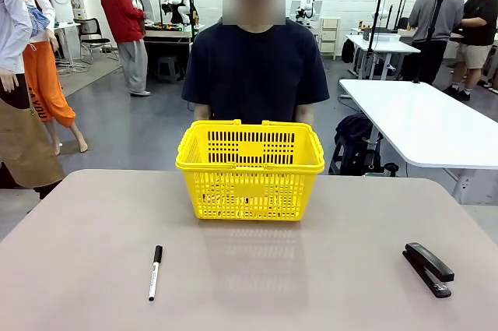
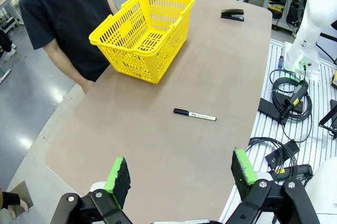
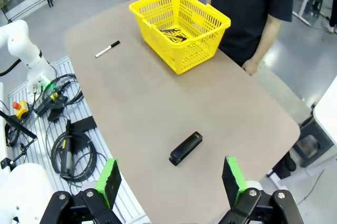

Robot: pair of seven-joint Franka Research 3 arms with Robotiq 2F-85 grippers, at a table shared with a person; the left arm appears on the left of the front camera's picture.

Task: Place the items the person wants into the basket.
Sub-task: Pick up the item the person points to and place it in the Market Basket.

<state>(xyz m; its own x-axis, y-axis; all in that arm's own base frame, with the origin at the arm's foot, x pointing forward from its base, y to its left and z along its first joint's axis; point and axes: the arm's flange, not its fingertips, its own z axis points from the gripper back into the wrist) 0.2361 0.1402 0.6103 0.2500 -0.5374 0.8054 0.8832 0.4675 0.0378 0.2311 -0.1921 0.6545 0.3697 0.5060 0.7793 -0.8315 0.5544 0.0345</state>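
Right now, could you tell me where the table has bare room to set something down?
The widest bare patch lies between the marker and the stapler, in front of the basket. Both far corners beside the basket are free too.

Readable text: almost none

The white marker (image 1: 156, 272) carries a strip of dark print along its barrel, also seen in the left wrist view (image 2: 195, 114), but the letters are too small to make out. Orange trousers (image 1: 45, 86) on a figure at the far left of the room bear large dark letters down the leg, partly hidden and not legible. The basket (image 1: 250, 188) and the stapler (image 1: 428, 269) show no legible marking.
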